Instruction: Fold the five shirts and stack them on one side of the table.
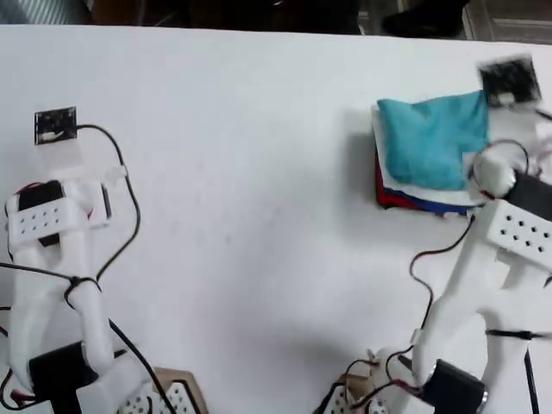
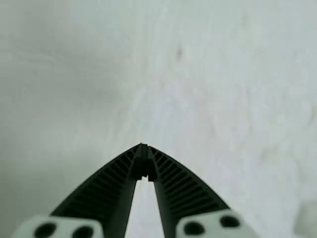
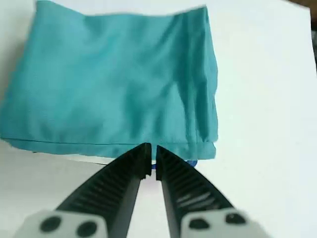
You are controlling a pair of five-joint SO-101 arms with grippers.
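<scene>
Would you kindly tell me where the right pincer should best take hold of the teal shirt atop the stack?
Probably its near edge, coming in low from the right pincer's side: the teal shirt lies flat atop the stack, and that edge faces the pincer's tips, which look shut and need opening.

Left gripper [image 2: 142, 161] closed, tips touching, above bare white table [image 2: 223, 99].

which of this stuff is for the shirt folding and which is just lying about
For the job: shirt stack with teal shirt on top; left gripper; right gripper.
Just lying about: nothing.
</scene>
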